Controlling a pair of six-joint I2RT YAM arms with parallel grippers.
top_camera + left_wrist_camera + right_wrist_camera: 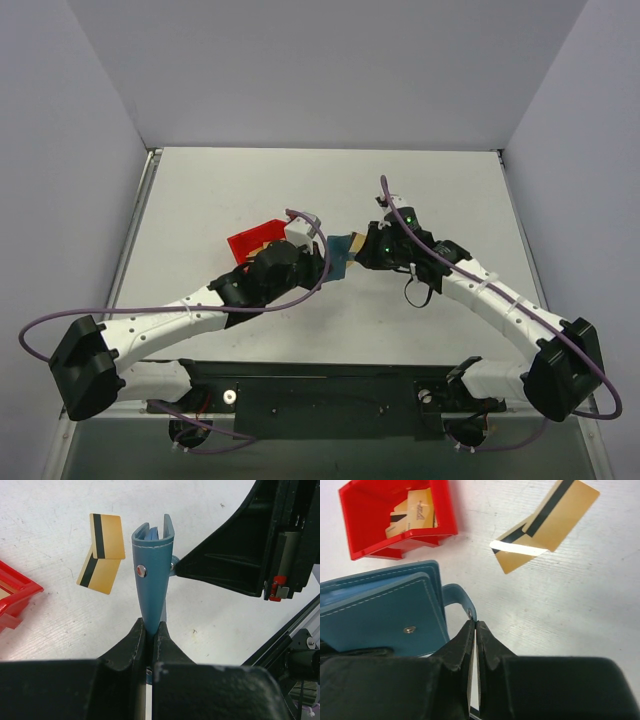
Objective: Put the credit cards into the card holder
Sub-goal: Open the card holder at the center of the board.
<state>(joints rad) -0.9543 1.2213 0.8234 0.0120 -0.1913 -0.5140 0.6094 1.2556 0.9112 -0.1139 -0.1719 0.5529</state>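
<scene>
Left wrist view shows the left fingers [141,635] clamped on the lower edge of the card holder [152,575], which stands on edge between the two arms with its mouth barely parted. In the right wrist view the right fingers [470,630] are pressed together on the tip of the snap tab [457,597]. Two credit cards [545,525] lie overlapping on the desk [570,605] nearby, and more sit in the red bin [445,510].

We judge the risk lies in the tab pull — the bite is so small that the tab may slip free and the holder stay shut. Pull too hard, and the holder could twist out of the left fingers' narrow hold. With both arms busy, neither is free to fetch a card — releasing the tab may lose the opening.
</scene>
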